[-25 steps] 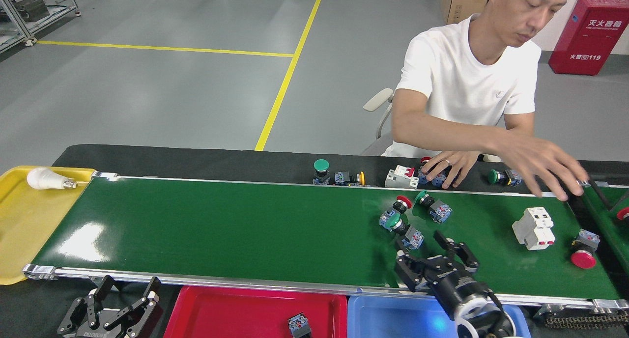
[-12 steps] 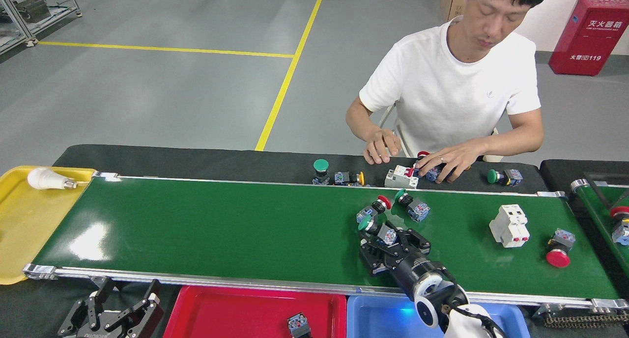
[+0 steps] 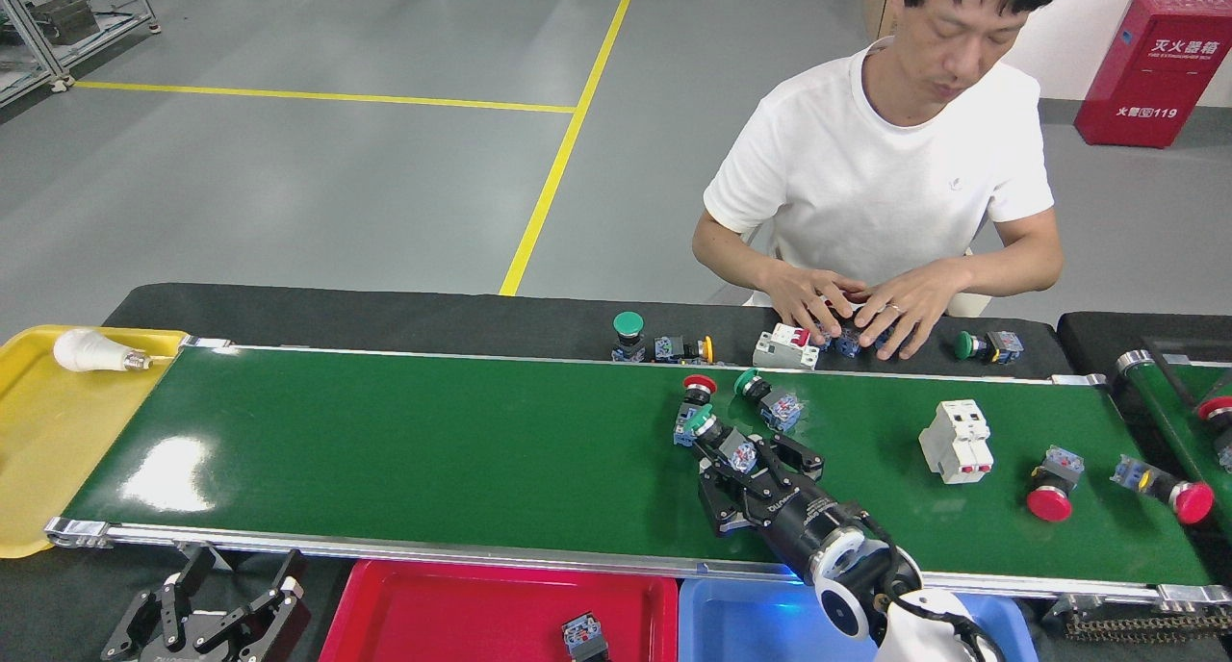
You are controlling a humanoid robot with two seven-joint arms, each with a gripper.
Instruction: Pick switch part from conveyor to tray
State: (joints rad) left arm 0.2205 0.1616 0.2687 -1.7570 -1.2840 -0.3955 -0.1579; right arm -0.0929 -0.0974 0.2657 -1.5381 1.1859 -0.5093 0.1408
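Fingers of your right gripper straddle a green-capped switch part on the conveyor, closed on it and gripping it. A red-capped switch and another green-capped switch lie just beyond. Your left gripper hangs spread open at the near left, beside the red tray, which holds one switch.
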